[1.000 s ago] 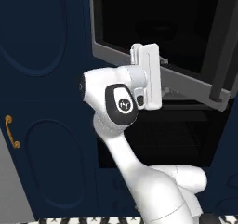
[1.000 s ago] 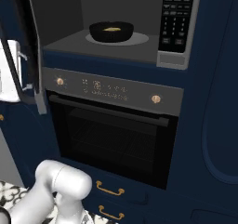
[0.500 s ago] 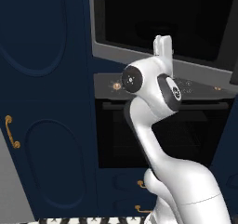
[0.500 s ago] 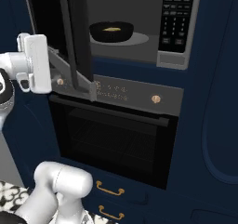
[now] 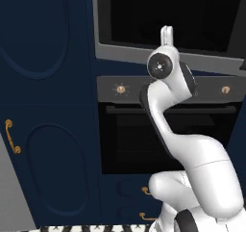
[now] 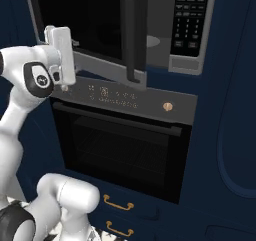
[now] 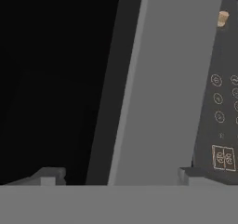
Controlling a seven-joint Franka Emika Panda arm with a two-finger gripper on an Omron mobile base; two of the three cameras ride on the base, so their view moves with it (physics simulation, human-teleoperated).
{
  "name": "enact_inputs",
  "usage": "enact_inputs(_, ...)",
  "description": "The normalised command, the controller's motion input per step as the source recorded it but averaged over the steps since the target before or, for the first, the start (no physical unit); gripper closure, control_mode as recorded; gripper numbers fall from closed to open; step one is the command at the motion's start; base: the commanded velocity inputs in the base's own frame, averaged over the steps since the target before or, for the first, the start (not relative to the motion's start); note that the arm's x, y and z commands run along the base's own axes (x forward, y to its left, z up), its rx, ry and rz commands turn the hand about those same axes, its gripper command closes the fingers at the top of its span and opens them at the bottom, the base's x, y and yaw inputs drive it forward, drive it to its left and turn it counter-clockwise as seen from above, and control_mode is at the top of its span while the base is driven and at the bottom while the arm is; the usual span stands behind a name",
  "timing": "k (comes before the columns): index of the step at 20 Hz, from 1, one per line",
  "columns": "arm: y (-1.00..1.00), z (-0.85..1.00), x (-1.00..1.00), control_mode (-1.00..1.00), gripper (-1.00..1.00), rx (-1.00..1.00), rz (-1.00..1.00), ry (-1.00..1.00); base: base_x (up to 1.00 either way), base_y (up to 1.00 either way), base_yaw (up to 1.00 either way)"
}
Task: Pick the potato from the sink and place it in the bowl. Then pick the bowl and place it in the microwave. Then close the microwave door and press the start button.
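The microwave door (image 6: 90,20), dark glass with a grey edge and a long dark bar handle (image 6: 134,32), stands swung most of the way across the microwave (image 6: 192,27). My gripper (image 5: 166,33) is open and holds nothing. It sits against the door's lower grey edge (image 5: 129,53). In the hand view, the door's dark glass and grey rim (image 7: 162,88) fill the space ahead of the gripper (image 7: 118,176), whose fingertips (image 7: 50,174) stand wide apart. The bowl and the potato are hidden behind the door. The sink is out of view.
Below the microwave is a black oven (image 6: 125,150) with brass knobs (image 6: 168,106) and a dark bar handle. Navy cabinet doors (image 5: 43,106) with brass pulls stand to the left, and drawers (image 6: 120,205) below. The microwave's keypad (image 6: 189,20) is uncovered on the right.
The door has swung from wide open to nearly shut, with my hand travelling right along with it. The bowl, seen inside the cavity earlier, is now covered by the door.
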Motion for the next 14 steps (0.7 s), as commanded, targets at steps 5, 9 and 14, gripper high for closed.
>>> enact_inputs(5, 0.0, 0.11, 0.81, -1.0, -1.0, 0.08, 0.1, 0.0, 0.0, 0.0, 0.0)
enact_inputs(9, 0.0, 0.0, 0.71, -1.0, -1.0, 0.06, 0.1, 0.0, 0.0, 0.0, 0.0)
enact_inputs(14, 0.02, -0.11, 0.63, -1.0, -1.0, 0.03, 0.09, 0.0, 0.0, 0.0, 0.0)
